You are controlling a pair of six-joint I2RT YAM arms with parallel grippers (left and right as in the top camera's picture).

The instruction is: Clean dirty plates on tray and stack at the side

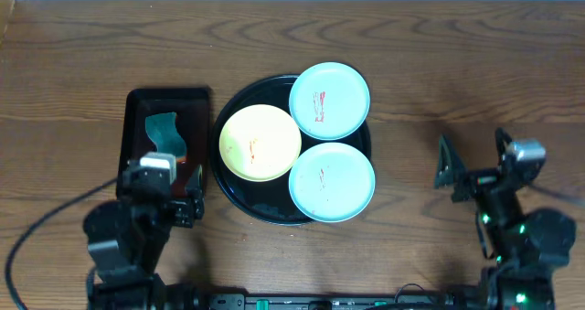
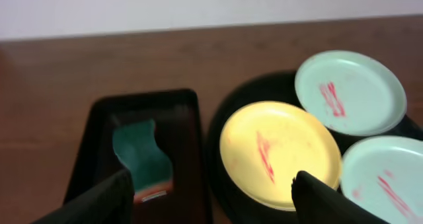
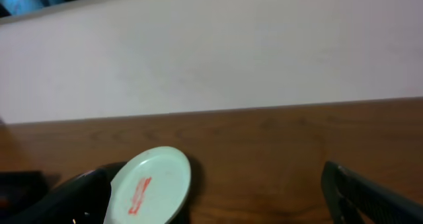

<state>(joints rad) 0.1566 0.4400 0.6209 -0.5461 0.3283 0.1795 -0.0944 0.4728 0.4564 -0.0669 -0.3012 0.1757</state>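
Progress near nil, judging by the layout: brown wood-grain table [image 1: 411,63] with no stack begun at either side. At its centre, large round glossy black tray [image 1: 245,200] loaded with all three small round plates: pale yellow plate [image 1: 260,143] to the left, far pale mint-blue plate [image 1: 329,101] and near pale mint-blue plate [image 1: 332,181] to the right, both reaching over the rim, each streaked red at the middle. Just beside, on the left, smaller rectangular dark reddish tray [image 1: 196,118] holding a teal sponge [image 1: 162,130], untouched. Left gripper [image 2: 211,178] gaping wide and empty over that tray's near end; right gripper [image 1: 473,159] likewise spread, gripping nothing, well apart from the plates. Left to do: wiping all three, then stacking aside. From overhead alone: both arms and every plate whole. From left wrist alone: smears up close. From right wrist: only the far mint plate, other two out of frame.
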